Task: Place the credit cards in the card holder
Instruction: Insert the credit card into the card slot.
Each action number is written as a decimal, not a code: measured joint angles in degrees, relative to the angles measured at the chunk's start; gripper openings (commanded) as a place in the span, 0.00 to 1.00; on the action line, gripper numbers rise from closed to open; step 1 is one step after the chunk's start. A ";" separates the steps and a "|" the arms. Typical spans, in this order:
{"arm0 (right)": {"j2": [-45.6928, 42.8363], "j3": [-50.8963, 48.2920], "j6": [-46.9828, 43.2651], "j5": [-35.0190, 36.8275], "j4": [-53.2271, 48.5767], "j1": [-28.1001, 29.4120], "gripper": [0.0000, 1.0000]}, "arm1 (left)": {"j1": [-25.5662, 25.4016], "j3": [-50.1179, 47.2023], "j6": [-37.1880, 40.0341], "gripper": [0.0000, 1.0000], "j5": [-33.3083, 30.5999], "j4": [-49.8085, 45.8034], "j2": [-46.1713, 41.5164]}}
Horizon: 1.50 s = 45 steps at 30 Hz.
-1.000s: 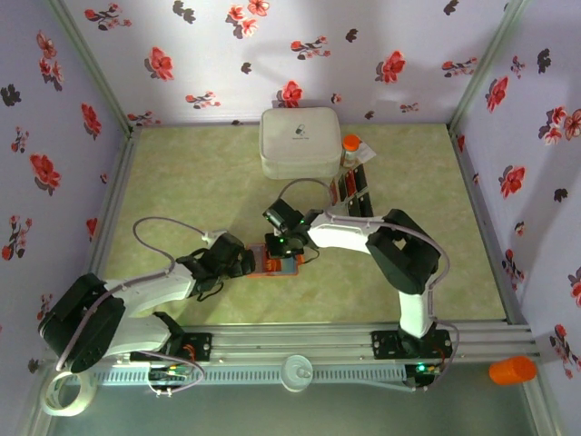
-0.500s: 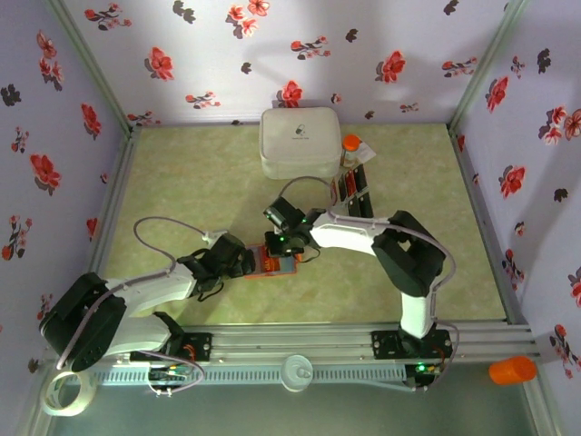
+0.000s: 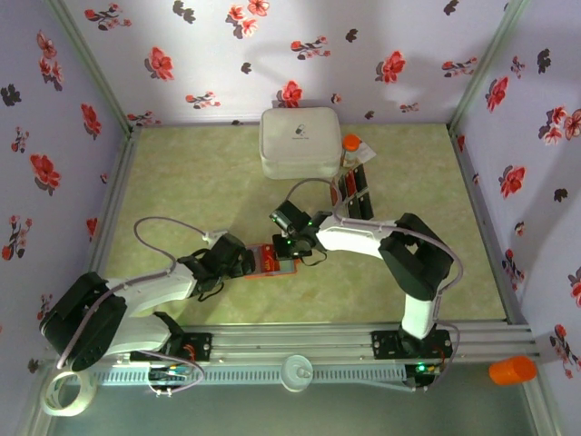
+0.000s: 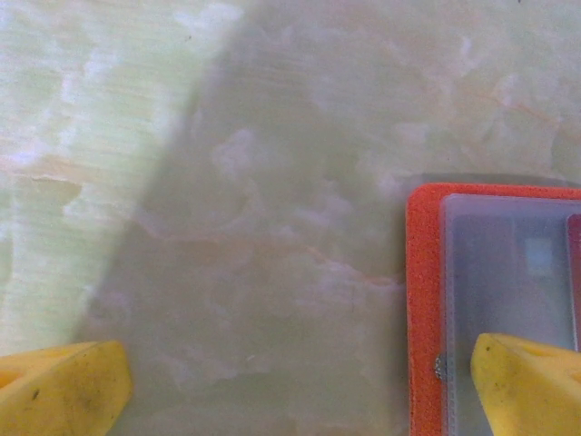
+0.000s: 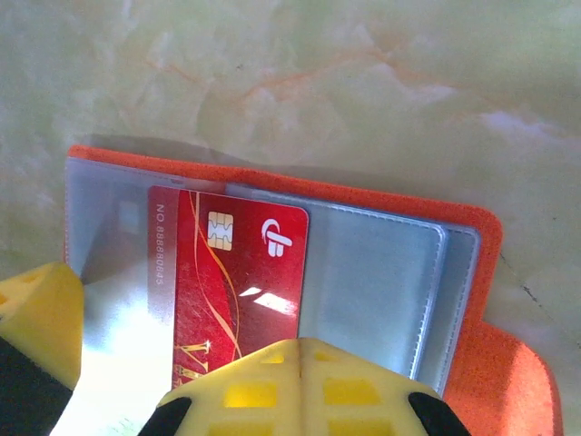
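The card holder [image 3: 269, 263] lies open on the table [image 3: 200, 182], betw. the 2 grippers. A red card [image 5: 227, 272] lies on it, one side under a clear pocket. R gripper [image 5: 300, 365] is pinched tight, tips right over the card's near end. R arm bends in from the right, elbow out. L gripper [image 4: 290, 391] is wide; one finger [image 4: 526, 381] sits on the holder's edge, the other over bare table. L arm lies low, reaching in from the left. More cards [image 3: 354, 193] lie by the white case [image 3: 300, 143].
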 measured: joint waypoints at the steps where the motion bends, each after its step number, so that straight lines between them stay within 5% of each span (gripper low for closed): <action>1: 0.13 0.00 0.00 0.00 0.02 0.00 0.00 | 0.00 0.00 0.00 1.00 -0.02 0.02 0.04; 37: 5.95 6.01 0.22 -2.03 -0.17 3.08 0.00 | -0.26 0.20 0.02 1.00 -0.81 0.11 0.35; 45: 6.05 6.01 0.26 -2.03 -0.15 3.08 0.00 | 2.73 1.38 -1.18 1.00 2.93 -2.62 -1.53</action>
